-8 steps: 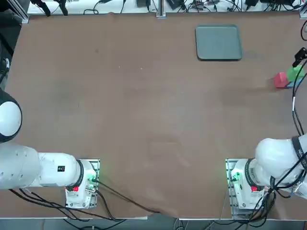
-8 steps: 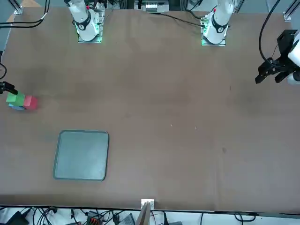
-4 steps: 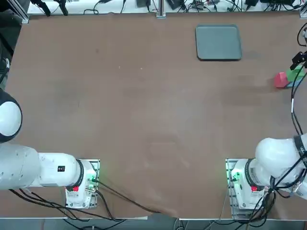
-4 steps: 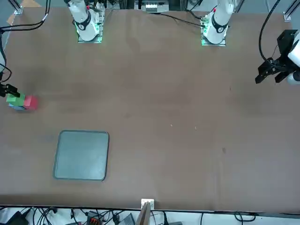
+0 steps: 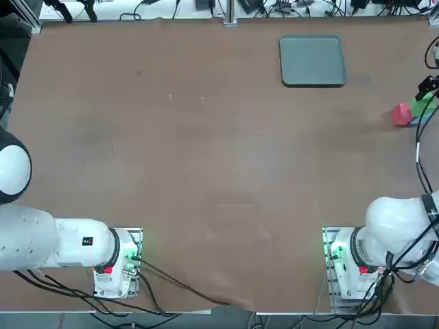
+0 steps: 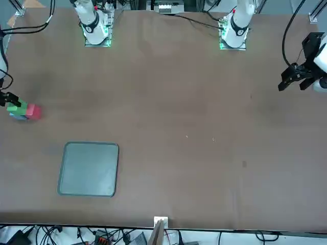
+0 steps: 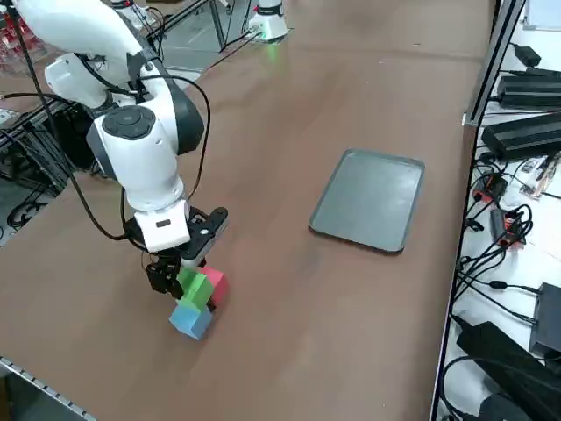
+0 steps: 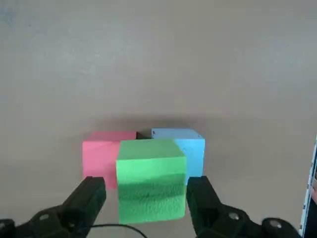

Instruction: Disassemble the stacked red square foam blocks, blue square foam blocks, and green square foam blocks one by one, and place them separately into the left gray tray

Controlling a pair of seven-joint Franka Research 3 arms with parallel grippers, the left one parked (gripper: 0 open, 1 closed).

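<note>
At the top view's right edge, the right gripper (image 8: pixel 147 198) stands wide open astride the green cube (image 8: pixel 151 179), which sits atop the red cube (image 8: pixel 101 154) and blue cube (image 8: pixel 190 148); the tray (image 5: pixel 312 61) lies apart, upper right.

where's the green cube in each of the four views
Top view: green cube at far right edge, beside the red cube.
Front view: far left edge.
Right side view: lower left, under the right gripper.
Right wrist view: centre, between the open fingers.
Shared landmark: gray tray.

Brown table (image 5: pixel 206 151), cables (image 7: pixel 508 219) alongside
</note>
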